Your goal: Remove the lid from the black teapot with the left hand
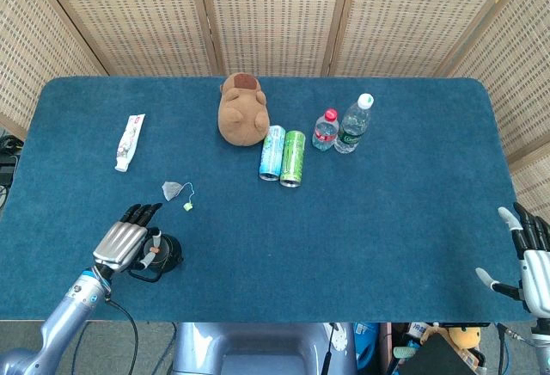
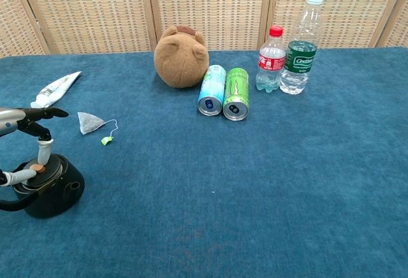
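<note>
One hand mattered: the left hand [image 2: 25,144] sat directly over the teapot [image 2: 44,192], fingertips [image 2: 43,155] pinching the knob of the lid [image 2: 37,177], which looked just seated or barely raised. Lift path judged straight up. The right hand [image 1: 531,259], spread and holding nothing, lay well apart across the table [image 1: 387,220].

Left hand [image 2: 22,144] sits over the black teapot [image 2: 48,192] at the near-left table edge; open cloth lies to its right and front. Nearest obstacle is the tea bag [image 2: 91,122] just behind, toothpaste tube [image 2: 56,89] further back. Plush toy [image 2: 182,57], cans [image 2: 224,93], bottles [image 2: 290,48] stand well apart at mid-table.
</note>
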